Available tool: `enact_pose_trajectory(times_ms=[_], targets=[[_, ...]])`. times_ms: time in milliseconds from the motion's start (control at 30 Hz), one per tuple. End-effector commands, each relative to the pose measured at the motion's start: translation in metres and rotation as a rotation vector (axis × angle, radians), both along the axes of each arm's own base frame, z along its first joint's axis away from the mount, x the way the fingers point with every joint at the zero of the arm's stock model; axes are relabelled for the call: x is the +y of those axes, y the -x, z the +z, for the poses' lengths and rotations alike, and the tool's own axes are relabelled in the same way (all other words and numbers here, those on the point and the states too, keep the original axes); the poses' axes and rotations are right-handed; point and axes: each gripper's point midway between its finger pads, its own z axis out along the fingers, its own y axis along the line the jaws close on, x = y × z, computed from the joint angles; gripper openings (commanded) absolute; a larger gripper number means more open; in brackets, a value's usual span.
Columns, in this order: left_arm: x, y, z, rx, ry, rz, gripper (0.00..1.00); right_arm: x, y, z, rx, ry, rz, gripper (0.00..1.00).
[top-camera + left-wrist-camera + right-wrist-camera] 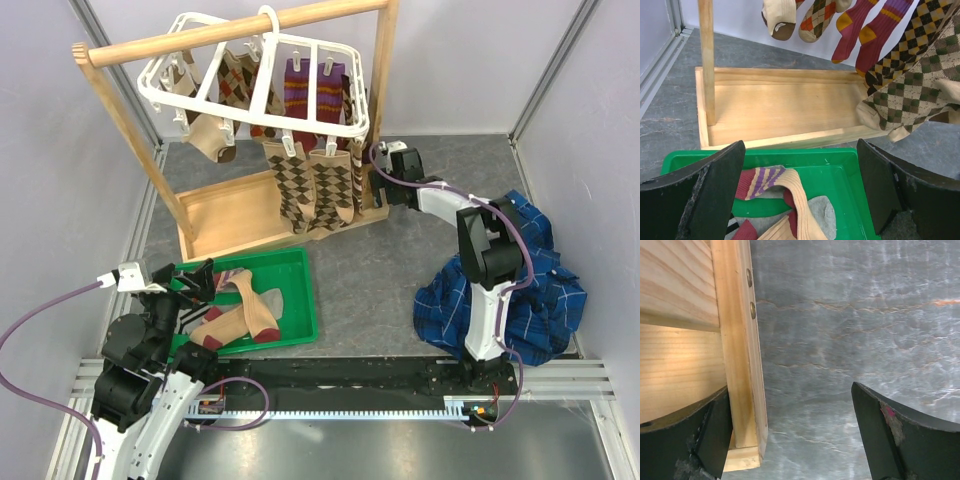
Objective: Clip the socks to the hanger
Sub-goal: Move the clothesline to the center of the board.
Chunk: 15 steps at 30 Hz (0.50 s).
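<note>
Partway: hanger (262, 88) carries several hung socks (212, 138); loose socks (799, 212) wait in green tray (845, 180) just below left claw (800, 165). Left claw and right claw (790, 405) are spread, empty.

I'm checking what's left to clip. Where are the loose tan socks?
In the top view, the tan socks lie in the green tray at lower left, in front of the wooden stand, beside the left tool.

Socks (802, 210) in green tray (840, 175) — lower ends beyond left-wrist frame.
</note>
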Motion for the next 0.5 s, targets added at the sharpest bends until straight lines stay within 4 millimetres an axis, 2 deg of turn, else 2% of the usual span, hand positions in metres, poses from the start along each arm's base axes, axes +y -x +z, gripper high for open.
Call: enact_pose_trajectory(times_ms=[0,33,100,133,233,267,400,467], targets=[[0.003,-0.001,0.004,-0.011,-0.013,0.015,0.99,-0.119,0.003,0.016,0.019,0.213,-0.18,0.98],[0.003,-0.002,0.004,-0.009,-0.014,0.014,0.99,-0.135,0.004,0.017,0.024,0.232,-0.183,0.98],[0.001,-0.003,0.003,-0.005,-0.016,0.009,0.99,-0.147,0.005,0.02,0.025,0.237,-0.172,0.98],[0.001,-0.003,0.003,-0.004,-0.018,0.006,0.99,-0.163,0.005,0.022,0.027,0.26,-0.175,0.98],[0.0,-0.003,0.003,-0.001,-0.019,0.003,0.99,-0.188,0.006,0.026,0.027,0.283,-0.19,0.98],[0.0,-0.004,0.002,0.002,-0.02,0.004,0.99,-0.207,0.007,0.031,0.019,0.289,-0.218,0.98],[-0.001,-0.005,0.001,0.009,-0.024,-0.002,0.99,-0.249,0.006,0.042,-0.017,0.287,-0.292,0.98],[-0.003,-0.006,0.0,0.014,-0.03,-0.008,0.99,-0.276,0.007,0.052,-0.039,0.282,-0.358,0.98]])
